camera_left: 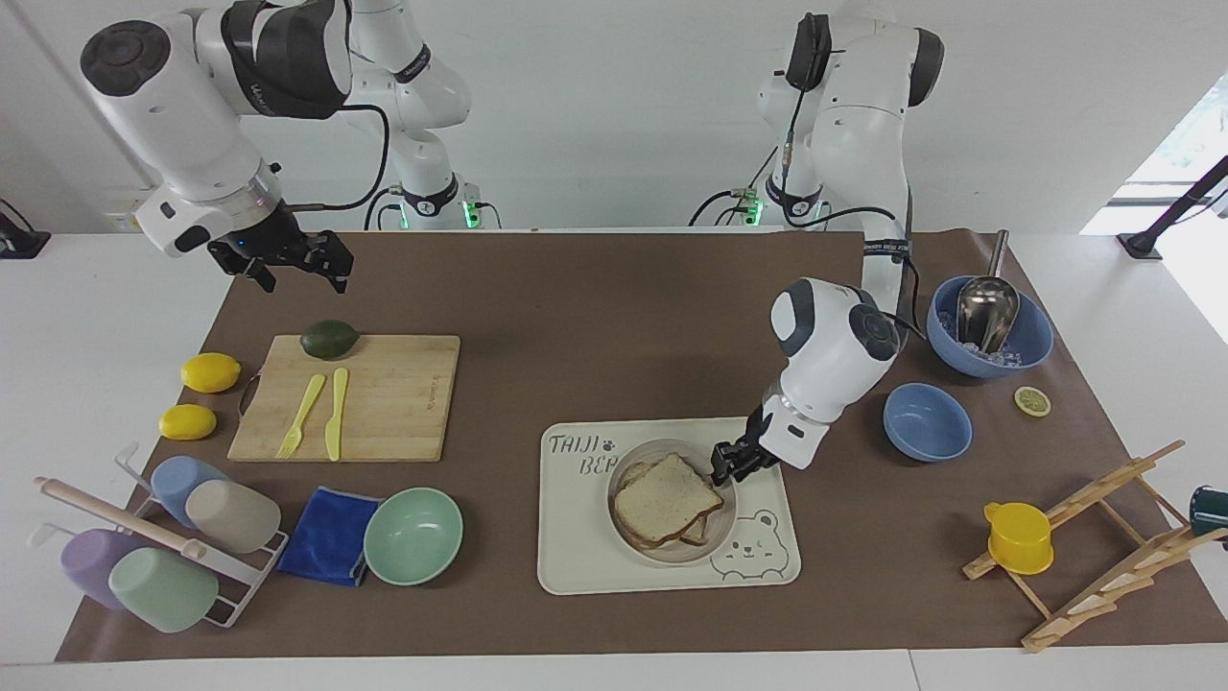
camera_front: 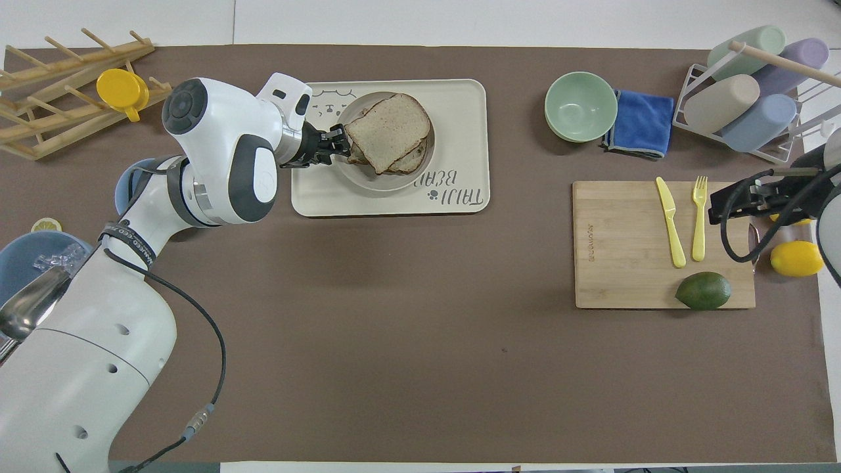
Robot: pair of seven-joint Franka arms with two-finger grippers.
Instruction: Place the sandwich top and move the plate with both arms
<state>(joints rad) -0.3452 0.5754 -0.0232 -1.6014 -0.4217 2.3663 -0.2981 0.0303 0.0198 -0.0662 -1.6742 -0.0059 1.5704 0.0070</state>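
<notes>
The sandwich top [camera_left: 662, 494] lies on another bread slice on the plate [camera_left: 638, 459]. The plate is on or just above the bear-printed tray [camera_left: 585, 557], next to the bear drawing. My left gripper [camera_left: 726, 465] is opening to let go of the plate's rim at the side toward the left arm's end. In the overhead view the left gripper [camera_front: 332, 146] meets the plate [camera_front: 384, 182] under the sandwich top [camera_front: 387, 128]. My right gripper [camera_left: 297, 264] is open and empty, and waits in the air over the table edge next to the cutting board [camera_left: 384, 393]; it also shows in the overhead view [camera_front: 729, 203].
An avocado [camera_left: 329, 338], a yellow fork and a knife lie on the cutting board. A mint bowl [camera_left: 413, 535] and a blue cloth lie beside the tray. A small blue bowl [camera_left: 927, 420] and a larger one with a scoop [camera_left: 988, 326] stand by the left arm. A wooden rack [camera_left: 1103, 537] stands at that end.
</notes>
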